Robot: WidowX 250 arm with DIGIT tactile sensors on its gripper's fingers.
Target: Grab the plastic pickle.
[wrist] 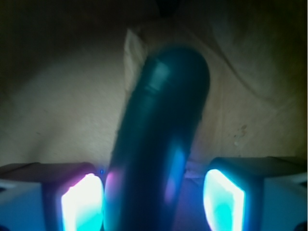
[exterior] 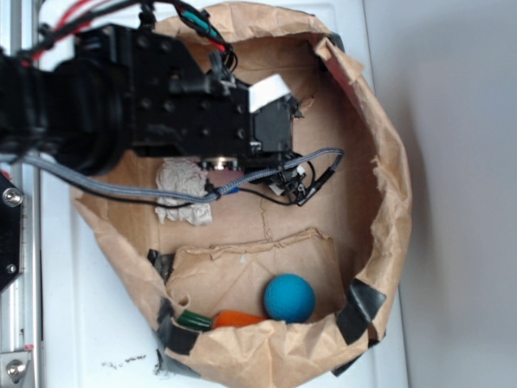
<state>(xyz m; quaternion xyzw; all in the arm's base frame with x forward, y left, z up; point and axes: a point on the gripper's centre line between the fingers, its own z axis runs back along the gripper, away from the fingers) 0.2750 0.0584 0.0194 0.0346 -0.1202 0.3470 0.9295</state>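
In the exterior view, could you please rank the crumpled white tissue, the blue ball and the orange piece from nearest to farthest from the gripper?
1. Crumpled white tissue, just below the gripper.
2. Blue ball, near the bag's lower rim.
3. Orange piece, left of the ball, slightly farther.

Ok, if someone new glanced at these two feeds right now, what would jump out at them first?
In the wrist view, the plastic pickle fills the middle of the frame, a dark green rod standing between the two glowing pads of the gripper, with a gap showing on each side. In the exterior view, the black arm hangs over the brown paper bag, and the blue ball sits near its lower edge.
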